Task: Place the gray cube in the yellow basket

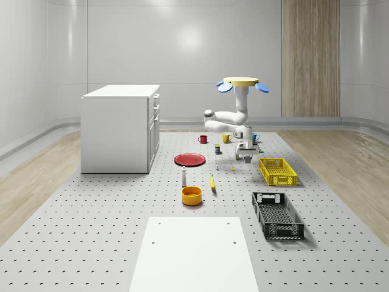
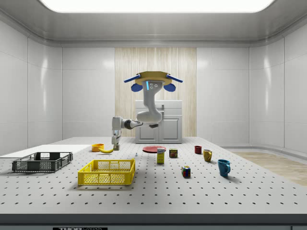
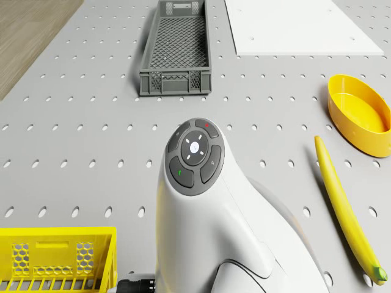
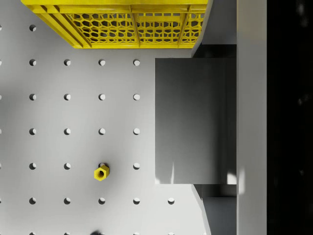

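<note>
gripper (image 4: 195, 127) clamped on the gray cube (image 4: 195, 122), drone (image 1: 242, 84) airborne (just beside the yellow basket (image 4: 117, 24))

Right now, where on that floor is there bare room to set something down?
Bare floor lies between the yellow basket and black crate, and between the white cabinet and white sheet. It's crowded around the red plate, mugs and gripper.
</note>
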You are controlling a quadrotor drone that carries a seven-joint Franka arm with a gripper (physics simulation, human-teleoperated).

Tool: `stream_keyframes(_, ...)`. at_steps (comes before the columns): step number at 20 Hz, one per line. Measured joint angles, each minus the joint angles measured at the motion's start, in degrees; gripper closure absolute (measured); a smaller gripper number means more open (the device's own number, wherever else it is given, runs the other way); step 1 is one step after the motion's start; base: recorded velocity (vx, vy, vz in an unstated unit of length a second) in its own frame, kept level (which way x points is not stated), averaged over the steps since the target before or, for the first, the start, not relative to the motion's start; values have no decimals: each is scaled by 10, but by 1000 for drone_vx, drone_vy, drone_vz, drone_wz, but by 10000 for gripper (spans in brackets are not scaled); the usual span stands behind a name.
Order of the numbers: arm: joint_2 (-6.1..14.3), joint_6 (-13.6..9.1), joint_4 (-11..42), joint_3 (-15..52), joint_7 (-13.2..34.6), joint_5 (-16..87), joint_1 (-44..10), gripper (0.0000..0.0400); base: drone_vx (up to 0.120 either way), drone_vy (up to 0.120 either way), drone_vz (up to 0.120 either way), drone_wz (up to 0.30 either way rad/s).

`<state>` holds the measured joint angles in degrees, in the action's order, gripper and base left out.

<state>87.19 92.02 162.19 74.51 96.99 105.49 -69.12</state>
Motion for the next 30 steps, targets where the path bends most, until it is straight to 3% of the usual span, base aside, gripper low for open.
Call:
stream_keyframes(4,1,1,0,1,0,-1,0,150,0,120,0,0)
stream_keyframes(8,2,2,0,1,1,-2,-1,150,0,120,120,0)
stream_keyframes(25,6,6,0,2,1,-3,-2,150,0,120,0,0)
stream_keyframes(30,8,7,0,2,2,-4,-2,150,0,120,-64,0)
